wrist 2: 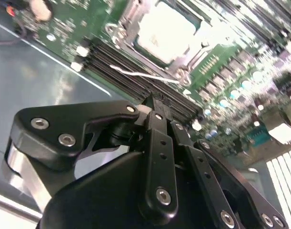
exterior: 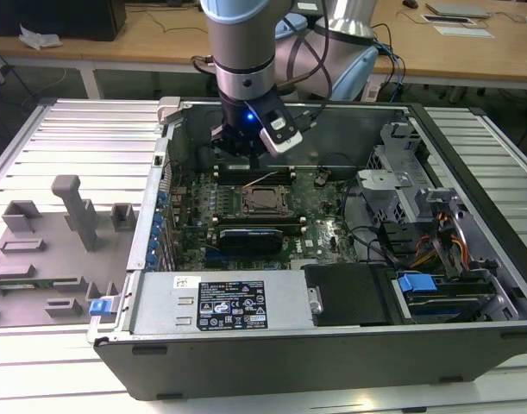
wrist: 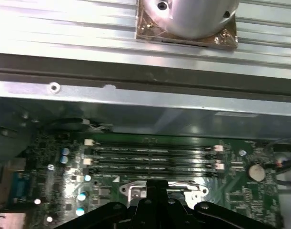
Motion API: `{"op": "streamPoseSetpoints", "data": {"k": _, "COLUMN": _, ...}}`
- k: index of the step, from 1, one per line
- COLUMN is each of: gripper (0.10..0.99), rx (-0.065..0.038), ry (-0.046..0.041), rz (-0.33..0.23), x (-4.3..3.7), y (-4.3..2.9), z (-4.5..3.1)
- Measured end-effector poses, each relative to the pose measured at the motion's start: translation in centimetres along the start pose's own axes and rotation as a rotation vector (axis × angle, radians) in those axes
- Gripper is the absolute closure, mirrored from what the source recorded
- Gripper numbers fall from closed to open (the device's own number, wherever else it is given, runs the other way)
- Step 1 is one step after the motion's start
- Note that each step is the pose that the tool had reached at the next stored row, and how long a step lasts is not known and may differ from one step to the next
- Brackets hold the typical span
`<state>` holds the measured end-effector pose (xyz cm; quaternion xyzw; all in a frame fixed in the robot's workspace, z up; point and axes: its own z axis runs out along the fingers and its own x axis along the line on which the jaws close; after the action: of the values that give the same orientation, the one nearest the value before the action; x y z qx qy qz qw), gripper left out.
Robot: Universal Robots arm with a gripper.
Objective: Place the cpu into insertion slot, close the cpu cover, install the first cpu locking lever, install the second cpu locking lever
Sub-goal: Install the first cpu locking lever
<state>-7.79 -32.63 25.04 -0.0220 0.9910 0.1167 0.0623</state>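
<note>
The hand (wrist 2: 152,104), closed on nothing (tips together), hovers near the cpu (wrist 2: 166,31) seated in the insertion slot (exterior: 247,201).

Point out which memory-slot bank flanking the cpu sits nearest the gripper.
The memory-slot bank between the cpu and the case wall, beside the gripper; the other bank lies across the cpu.

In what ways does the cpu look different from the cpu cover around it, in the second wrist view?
The cpu is a solid pale square plate; the cpu cover is a thin metal frame with a large open window. The cpu fills the middle; the cpu cover runs around its edges. Both are silvery metal and seem to lie flat on the green board.
</note>
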Motion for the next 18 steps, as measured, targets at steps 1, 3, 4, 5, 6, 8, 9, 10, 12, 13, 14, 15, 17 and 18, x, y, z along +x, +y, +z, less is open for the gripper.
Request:
{"op": "streamPoseSetpoints", "data": {"k": 1, "gripper": 0.98, "rx": 0.006, "ry": -0.0243, "rz": -0.007, "x": 0.0, "y": 0.0, "z": 0.0}}
{"op": "streamPoseSetpoints", "data": {"k": 3, "gripper": 0.98, "rx": 0.012, "ry": -0.0562, "rz": -0.015, "x": 0.01, "y": 0.0, "z": 0.01}}
{"op": "streamPoseSetpoints", "data": {"k": 4, "gripper": 0.98, "rx": 0.015, "ry": -0.0799, "rz": -0.021, "x": 0.02, "y": 0.0, "z": 0.02}}
{"op": "streamPoseSetpoints", "data": {"k": 5, "gripper": 0.98, "rx": 0.015, "ry": -0.0931, "rz": -0.024, "x": 0.04, "y": -0.01, "z": 0.08}}
{"op": "streamPoseSetpoints", "data": {"k": 6, "gripper": 0.98, "rx": 0.016, "ry": -0.0977, "rz": -0.025, "x": 0.05, "y": -0.03, "z": 0.16}}
{"op": "streamPoseSetpoints", "data": {"k": 8, "gripper": 0.98, "rx": 0.017, "ry": -0.1006, "rz": -0.019, "x": 0.08, "y": -0.08, "z": 0.35}}
{"op": "streamPoseSetpoints", "data": {"k": 9, "gripper": 0.98, "rx": 0.019, "ry": -0.1031, "rz": -0.008, "x": 0.09, "y": -0.1, "z": 0.42}}
{"op": "streamPoseSetpoints", "data": {"k": 10, "gripper": 0.98, "rx": 0.024, "ry": -0.109, "rz": 0.018, "x": 0.11, "y": -0.13, "z": 0.56}}
{"op": "streamPoseSetpoints", "data": {"k": 12, "gripper": 0.98, "rx": 0.028, "ry": -0.1138, "rz": 0.04, "x": 0.12, "y": -0.14, "z": 0.68}}
{"op": "streamPoseSetpoints", "data": {"k": 13, "gripper": 0.98, "rx": 0.029, "ry": -0.1157, "rz": 0.048, "x": 0.13, "y": -0.07, "z": 0.8}}
{"op": "streamPoseSetpoints", "data": {"k": 14, "gripper": 0.98, "rx": 0.03, "ry": -0.1161, "rz": 0.05, "x": 0.14, "y": 0.04, "z": 0.95}}
{"op": "streamPoseSetpoints", "data": {"k": 15, "gripper": 0.98, "rx": 0.034, "ry": -0.1159, "rz": 0.049, "x": 0.17, "y": 0.49, "z": 1.4}}
{"op": "streamPoseSetpoints", "data": {"k": 17, "gripper": 0.98, "rx": 0.052, "ry": -0.1193, "rz": 0.058, "x": 0.25, "y": 0.99, "z": 2.27}}
{"op": "streamPoseSetpoints", "data": {"k": 18, "gripper": 0.98, "rx": 0.053, "ry": -0.1204, "rz": 0.06, "x": 0.25, "y": 0.98, "z": 2.34}}
